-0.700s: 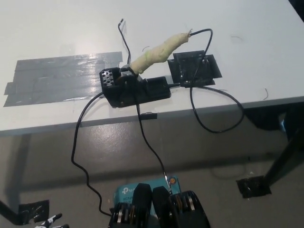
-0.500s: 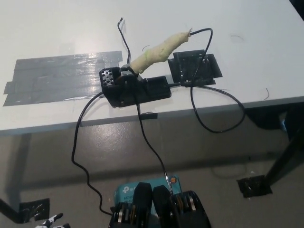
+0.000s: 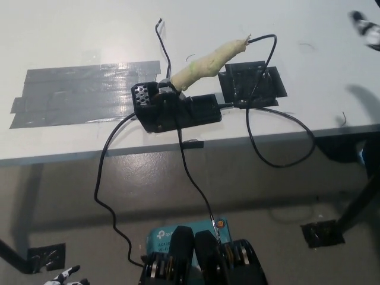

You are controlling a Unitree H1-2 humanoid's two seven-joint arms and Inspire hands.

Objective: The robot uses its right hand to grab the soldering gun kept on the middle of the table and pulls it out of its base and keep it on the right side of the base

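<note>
Sitting in its black plastic base mid-counter, the pale-wrapped soldering gun trails black cords that could snag or drag the base once pulled, while the black right hand at top right and white left hand bottom left show too little to tell their state.

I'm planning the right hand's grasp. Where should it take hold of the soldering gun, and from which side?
Grip the soldering gun around the middle of its pale wrapped handle, coming from the right and above. The handle slants up and right out of the black base, so that side is free, and a pull along the slant should slide it out. Avoid the cable at its upper end. The right hand is at the top right corner.
</note>
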